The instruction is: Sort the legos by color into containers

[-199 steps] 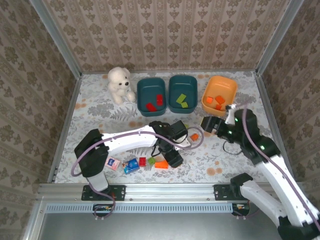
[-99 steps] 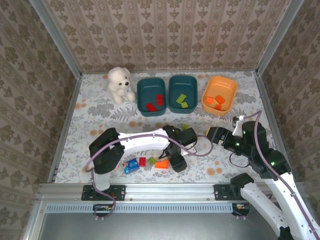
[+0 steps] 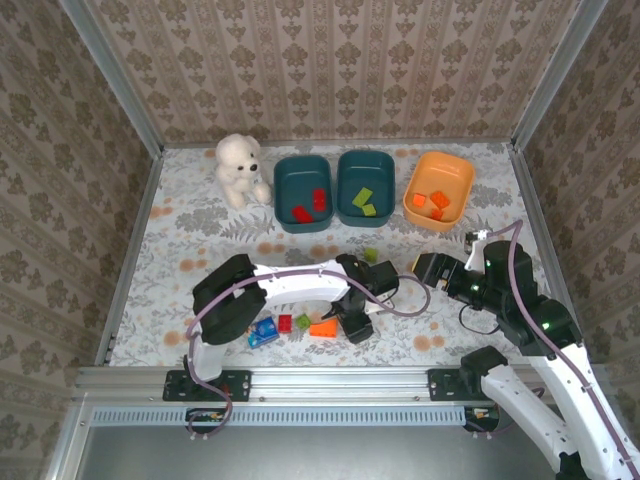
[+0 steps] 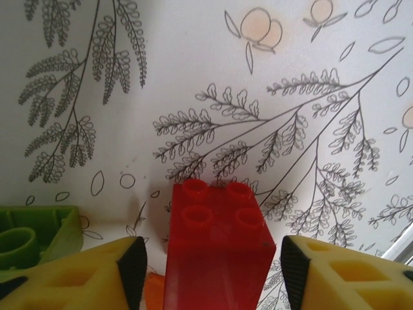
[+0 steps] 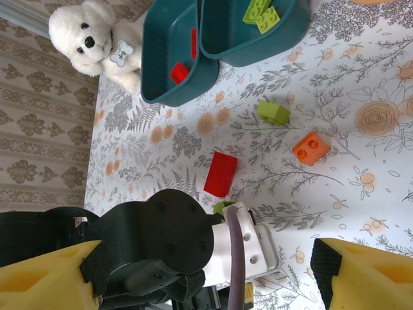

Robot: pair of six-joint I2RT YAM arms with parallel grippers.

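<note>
The left gripper [image 4: 210, 265] is hanging low over the table, jaws partly open, its yellow fingers [image 4: 71, 274] straddling a red brick [image 4: 216, 252] that is lying studs-up between them. A thin strip of table is showing on the left side of the brick. On the right, the gap is too slim to say whether the pad is touching. A light green brick [image 4: 29, 236] is lying just outside the left finger.

Along the near edge, an orange brick [image 3: 322, 328], a small green brick [image 3: 303, 321], a small red brick [image 3: 285, 322] and the blue toy piece [image 3: 263, 332] are sitting in a row.

The right gripper [image 3: 428, 268] is hovering above mid-table with its jaws spread wide, holding nothing. Past it, a loose orange lego [image 5: 311, 147] and a loose green lego [image 5: 273, 112] are resting on the cloth, near each other.

The table [image 3: 200, 240] is wearing a white cover printed with grey ferns and orange flowers.

At the back, three tubs are standing side by side:
- The left teal tub [image 3: 285, 175] is holding red legos.
- The middle teal tub [image 3: 385, 170] is holding green ones.
- The orange tub [image 3: 455, 175] is holding orange ones.

A white teddy bear [image 3: 240, 170] is sitting just left of the tubs. Patterned wallpaper walls [image 3: 330, 70] are enclosing the table.
</note>
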